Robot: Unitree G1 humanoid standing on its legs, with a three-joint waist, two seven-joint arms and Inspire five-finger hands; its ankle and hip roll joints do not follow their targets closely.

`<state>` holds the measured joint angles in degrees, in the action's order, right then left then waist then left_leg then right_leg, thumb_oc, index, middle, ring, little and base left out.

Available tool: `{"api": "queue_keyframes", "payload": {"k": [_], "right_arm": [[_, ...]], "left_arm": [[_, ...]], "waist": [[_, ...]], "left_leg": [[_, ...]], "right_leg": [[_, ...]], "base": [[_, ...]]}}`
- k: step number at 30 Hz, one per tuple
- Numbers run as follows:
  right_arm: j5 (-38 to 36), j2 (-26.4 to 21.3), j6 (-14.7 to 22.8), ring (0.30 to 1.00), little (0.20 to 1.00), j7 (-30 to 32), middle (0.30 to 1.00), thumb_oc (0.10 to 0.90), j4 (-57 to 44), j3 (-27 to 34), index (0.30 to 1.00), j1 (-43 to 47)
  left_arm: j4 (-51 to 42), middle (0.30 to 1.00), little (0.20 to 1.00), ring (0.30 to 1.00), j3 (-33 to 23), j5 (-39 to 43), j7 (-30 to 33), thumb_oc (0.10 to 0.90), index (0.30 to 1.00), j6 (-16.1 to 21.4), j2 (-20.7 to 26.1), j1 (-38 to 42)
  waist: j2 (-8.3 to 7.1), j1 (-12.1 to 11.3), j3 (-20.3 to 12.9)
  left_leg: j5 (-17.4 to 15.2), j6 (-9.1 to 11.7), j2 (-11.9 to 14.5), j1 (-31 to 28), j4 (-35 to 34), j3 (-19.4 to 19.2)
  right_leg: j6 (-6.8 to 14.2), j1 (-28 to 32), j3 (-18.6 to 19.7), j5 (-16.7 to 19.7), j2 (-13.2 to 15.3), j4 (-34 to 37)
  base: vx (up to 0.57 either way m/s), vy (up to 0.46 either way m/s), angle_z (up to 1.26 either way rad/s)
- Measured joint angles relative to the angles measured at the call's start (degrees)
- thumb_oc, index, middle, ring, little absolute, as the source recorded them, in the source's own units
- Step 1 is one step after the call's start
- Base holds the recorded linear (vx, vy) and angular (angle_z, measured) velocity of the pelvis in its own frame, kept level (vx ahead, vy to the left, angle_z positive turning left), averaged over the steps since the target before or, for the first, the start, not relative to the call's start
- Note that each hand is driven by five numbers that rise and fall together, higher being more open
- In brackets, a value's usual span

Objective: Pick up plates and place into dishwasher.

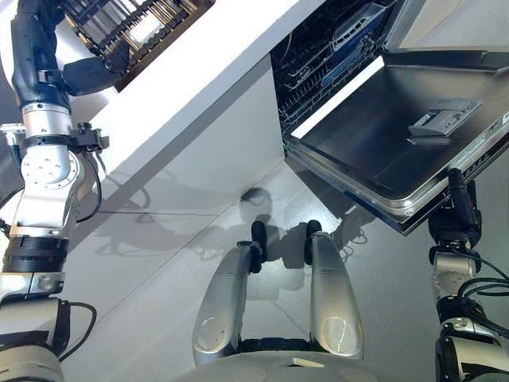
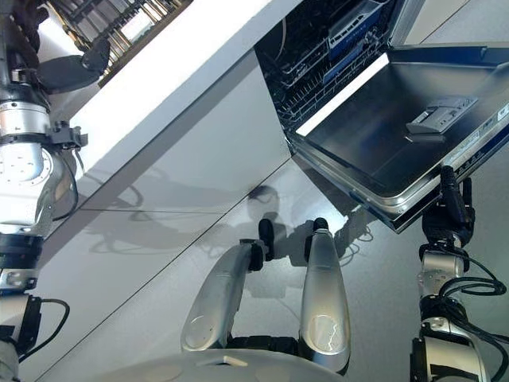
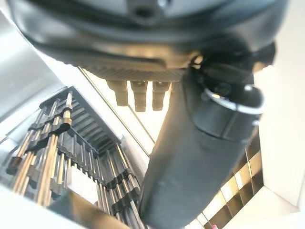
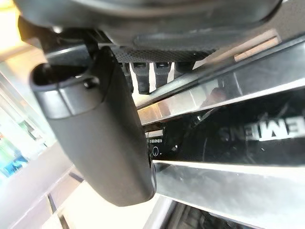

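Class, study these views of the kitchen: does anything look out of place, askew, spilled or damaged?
Nothing stands out. The steel-lined dishwasher door hangs open with the right hand at its front edge, wire racks sit inside, and the left hand is raised by the dark dish rack on the white counter. No spill or damage shows.

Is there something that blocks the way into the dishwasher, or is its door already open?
Nothing visible blocks it. The dishwasher door is folded down open and the rack inside shows behind it. The right hand is at the door's front edge. The left hand is up by the dish rack on the counter.
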<state>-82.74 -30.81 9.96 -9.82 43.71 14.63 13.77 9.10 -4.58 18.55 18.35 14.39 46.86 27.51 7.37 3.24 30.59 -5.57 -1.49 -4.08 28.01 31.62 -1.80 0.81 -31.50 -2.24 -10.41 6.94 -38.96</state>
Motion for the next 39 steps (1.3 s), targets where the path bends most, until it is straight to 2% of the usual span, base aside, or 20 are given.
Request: {"api": "queue_keyframes", "payload": {"k": [4,6,9,14,20,25,27,31,34,37,39], "right_arm": [[-1.3,-0.3,-1.1,0.9,0.9,-0.8,0.9,0.8,-3.6,-0.9,0.9,-2.7],[-1.6,-0.5,-1.7,0.9,0.9,-1.1,0.9,0.8,-8.6,-1.7,0.9,-5.8],[-0.9,0.2,-2.4,0.9,0.9,-1.1,0.9,0.8,-13.6,-2.7,0.9,-8.4],[1.7,4.3,-3.3,0.9,0.9,-1.1,0.9,0.8,-25.0,-2.9,0.9,-10.8],[7.9,6.7,-9.1,0.9,0.9,-3.3,0.9,0.8,-36.7,-7.5,0.9,-7.7],[12.3,7.1,-15.3,0.9,0.9,-7.0,0.9,0.8,-42.0,-16.6,0.9,-1.8],[13.2,8.9,-14.5,0.9,0.9,-6.7,0.9,0.8,-42.3,-15.6,0.9,-3.3],[14.0,7.3,-14.6,0.9,0.9,-5.3,0.9,0.8,-42.1,-15.7,0.9,-5.1],[19.0,7.6,-13.4,0.9,0.9,-2.5,0.9,0.8,-42.1,-16.0,0.9,-5.9],[24.8,8.3,-11.6,0.9,0.9,-0.6,0.9,0.8,-42.1,-16.0,0.9,-7.4],[28.3,9.9,-8.6,0.9,0.9,-0.1,0.9,0.8,-42.1,-14.6,0.9,-8.9]], "left_arm": [[-0.7,0.9,0.9,0.9,-1.8,0.0,-0.1,0.8,0.9,1.1,0.0,-1.3],[-1.5,0.9,0.9,0.9,-4.0,-0.1,0.0,0.8,0.9,2.1,-0.3,-4.0],[-0.6,0.9,0.9,0.9,-4.2,-1.2,0.0,0.8,0.9,2.4,-0.6,-4.5],[1.5,0.9,0.9,0.9,-4.1,-2.9,0.4,0.8,0.9,3.8,-1.9,-4.4],[1.0,0.9,0.9,0.9,-1.9,-5.2,-0.6,0.8,0.9,4.2,-5.8,-5.0],[0.0,0.9,0.9,0.9,0.0,-5.2,-3.1,0.8,0.9,4.2,-7.4,-5.1],[-0.5,0.9,0.9,0.9,-0.1,-5.2,-4.2,0.8,0.9,4.1,-7.5,-5.6],[-0.6,0.9,0.9,0.9,-0.3,-5.1,-6.1,0.8,0.9,3.4,-7.5,-6.1],[-2.3,0.9,0.9,0.9,-0.3,-3.5,-10.5,0.8,0.9,3.2,-8.2,-7.8],[-5.7,0.9,0.9,0.9,-0.4,1.0,-15.5,0.8,0.9,3.0,-10.5,-12.3],[-8.4,0.9,0.9,0.9,-0.4,4.5,-18.5,0.8,0.9,2.4,-12.0,-14.7]], "waist": [[0.0,-0.1,0.0],[0.01,-0.5,0.0],[0.05,-0.4,0.0],[-0.01,0.2,0.0],[-0.06,0.1,0.0],[-0.17,-1.7,0.0],[-0.77,-2.4,-0.2],[-1.7,-3.0,-0.3],[-3.65,-3.2,-1.6],[-5.77,-3.5,-4.7],[-7.33,-3.9,-6.9]], "left_leg": [[0.3,0.4,0.1,0.3,0.1,0.9],[0.2,0.9,0.4,0.1,0.4,1.2],[-0.4,2.1,1.3,-1.7,-0.2,2.5],[0.1,2.5,2.2,-5.3,-3.7,2.7],[0.5,2.7,2.3,-11.2,-8.0,3.7],[1.2,1.8,2.3,-14.3,-10.6,3.7],[1.4,1.5,2.2,-15.8,-11.9,3.7],[1.4,1.4,2.3,-17.4,-12.7,3.6],[2.0,1.4,2.4,-19.1,-14.3,4.0],[2.2,1.4,2.6,-19.7,-15.1,4.2],[2.7,1.2,2.6,-20.4,-16.2,4.1]], "right_leg": [[-0.6,0.0,-0.2,0.4,-0.8,0.5],[-1.0,0.2,-0.8,0.6,-0.9,1.0],[-1.6,3.1,-2.8,1.3,-1.5,3.7],[-2.0,6.9,-5.0,2.8,-1.7,8.2],[-1.9,13.3,-7.7,3.7,-1.6,13.3],[-2.1,17.9,-9.4,3.8,-1.5,15.9],[-1.7,19.7,-9.3,3.6,-1.5,16.6],[-1.5,21.9,-9.3,3.7,-1.7,18.1],[-1.3,23.9,-9.6,3.8,-2.0,19.8],[-1.0,25.5,-9.2,4.0,-2.7,22.0],[-0.7,26.8,-7.6,4.4,-3.4,23.8]], "base": [[0.01,-0.005,-0.08],[0.02,0.023,-0.28],[0.02,0.057,-0.15],[0.03,0.09,-0.15],[0.06,0.1,-0.06],[0.06,0.069,0.25],[0.04,0.034,0.28],[0.03,0.032,0.1],[0.0,0.03,0.11],[-0.02,0.002,0.16],[-0.06,-0.012,0.27]]}}
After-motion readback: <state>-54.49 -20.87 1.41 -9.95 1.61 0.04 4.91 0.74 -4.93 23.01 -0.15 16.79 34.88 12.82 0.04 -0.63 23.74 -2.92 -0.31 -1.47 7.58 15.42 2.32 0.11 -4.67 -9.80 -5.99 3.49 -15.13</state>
